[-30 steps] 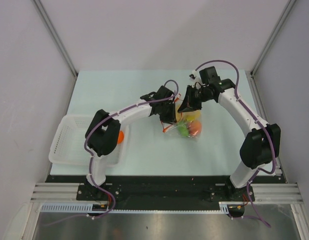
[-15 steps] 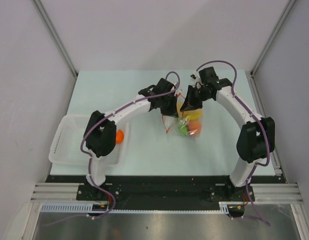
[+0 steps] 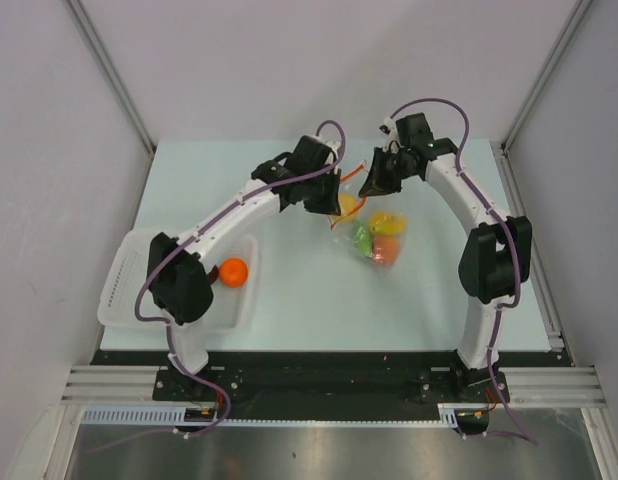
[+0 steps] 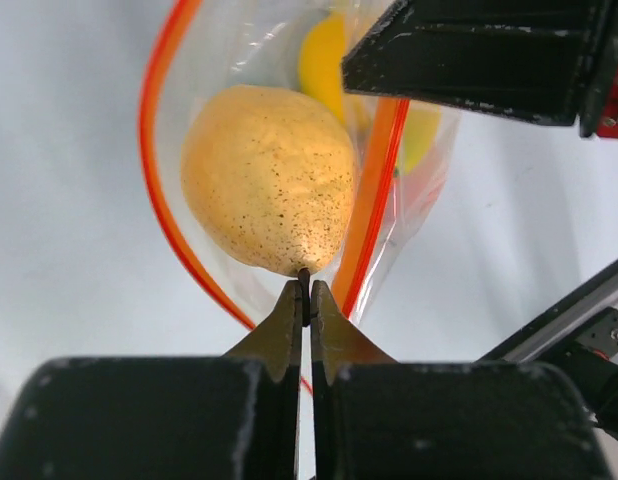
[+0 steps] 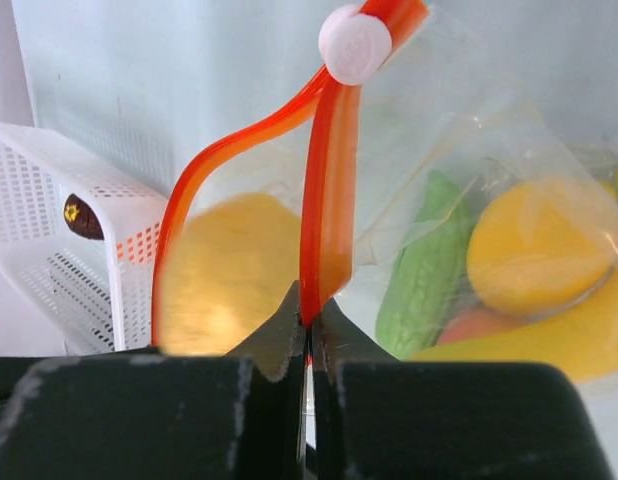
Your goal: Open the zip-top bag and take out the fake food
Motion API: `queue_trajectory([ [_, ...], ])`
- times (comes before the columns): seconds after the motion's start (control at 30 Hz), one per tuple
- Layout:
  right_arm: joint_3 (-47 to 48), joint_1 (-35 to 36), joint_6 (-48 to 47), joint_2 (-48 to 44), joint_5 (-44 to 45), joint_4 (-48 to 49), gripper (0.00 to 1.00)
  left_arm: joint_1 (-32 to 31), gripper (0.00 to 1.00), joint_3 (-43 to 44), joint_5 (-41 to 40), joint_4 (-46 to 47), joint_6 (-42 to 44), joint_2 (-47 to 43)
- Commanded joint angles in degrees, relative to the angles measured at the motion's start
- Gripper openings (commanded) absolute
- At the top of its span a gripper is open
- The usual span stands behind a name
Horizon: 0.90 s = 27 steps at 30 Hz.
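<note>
Only the right pincer is on the mouth of the bag. The left pincer [image 4: 305, 292] has its jaws pressed right together. A thin dark stem shows between them, so it looks pinched onto the stem of the yellow fruit. The right pincer [image 5: 309, 305] is clamped just as tight on the zip strip [image 5: 319, 180], which runs straight up and away from its tips to the white slider [image 5: 355, 45] at the far end.

The mouth is open. From the left wrist, the two strips bow apart into a loop directly ahead of the left tips, with the right pincer across that loop, ahead and to the right.

A speckled yellow fruit [image 4: 269, 190] sits inside the loop. Its pointed end is against the left tips and its long axis runs straight away from them. The left arm is plainly the nearer one to it.

The rest of the fake food [image 5: 539, 245], green, orange and banana yellow, lies deeper in, beyond and to the right of the right pincer's tips. Whether the bag's belly rests on the table [image 3: 289, 300] I cannot tell.

Off to the right pincer's left stands the white basket [image 5: 49, 200].

Next move, I judge: one lip must stay held while the left pincer lifts the fruit out.
</note>
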Motion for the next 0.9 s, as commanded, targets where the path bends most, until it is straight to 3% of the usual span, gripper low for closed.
queue_trajectory([
  [0.0,5.94,-0.01,-2.19,3.47,0.73,1.71,0.0,3.66,0.0,4.44,-5.56,-2.97,3.51,-6.05],
  [0.33,16.2,0.07,-4.91,10.58,1.25,-0.14,0.0,10.17,0.0,-5.04,-20.77,-0.95,1.67,-19.58],
  [0.6,30.55,0.78,-8.08,18.68,-2.78,-3.74,0.0,22.99,0.0,-24.46,-21.04,-4.03,-0.97,-34.15],
  [0.87,30.03,1.65,-7.37,19.22,-6.83,-2.86,0.0,25.3,0.0,-39.49,-20.87,-8.51,-7.03,-39.98],
])
